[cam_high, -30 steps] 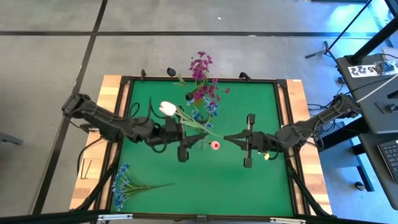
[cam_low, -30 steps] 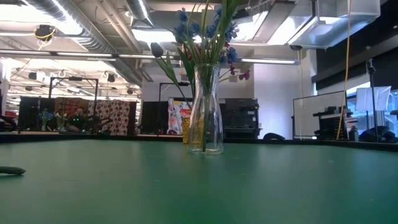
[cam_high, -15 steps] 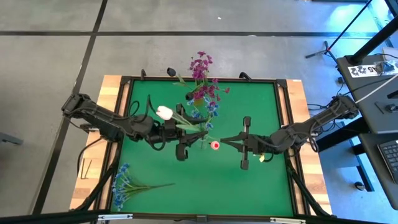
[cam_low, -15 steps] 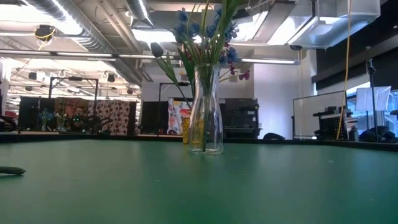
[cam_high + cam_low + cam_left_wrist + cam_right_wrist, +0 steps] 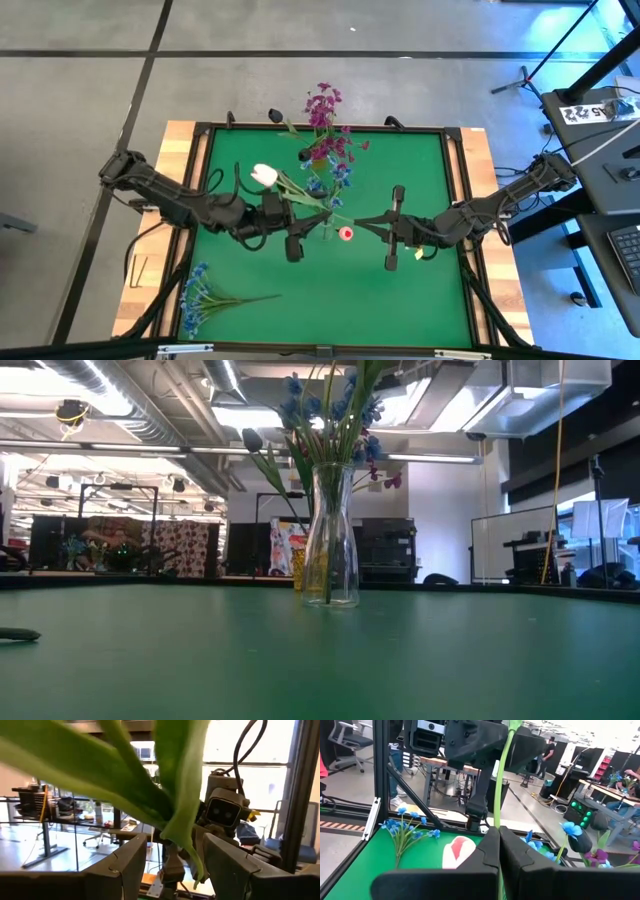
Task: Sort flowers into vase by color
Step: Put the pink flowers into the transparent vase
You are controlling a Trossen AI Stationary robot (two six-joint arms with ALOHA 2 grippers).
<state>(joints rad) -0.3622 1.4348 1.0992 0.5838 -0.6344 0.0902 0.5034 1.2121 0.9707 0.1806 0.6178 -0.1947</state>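
Tulip (image 5: 265,175) stem pinched by closed right gripper (image 5: 358,223) over table (image 5: 420,300) middle, left gripper (image 5: 312,222) fingers spread around its leaves, vase (image 5: 331,538) behind.

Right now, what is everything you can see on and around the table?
vases: two, one clear glass at the table's middle, one yellow behind it
flowers in vases: several, blue, magenta, one dark bud
white tulip: one, green stem and leaves, held above the table's middle
blue spray: one, lying at the near left corner
small blossom: one, pink-white, high on a stem in the clear vase
table: one, green top
left gripper: fingers apart around the tulip's leaves
right gripper: fingers shut on the tulip's stem
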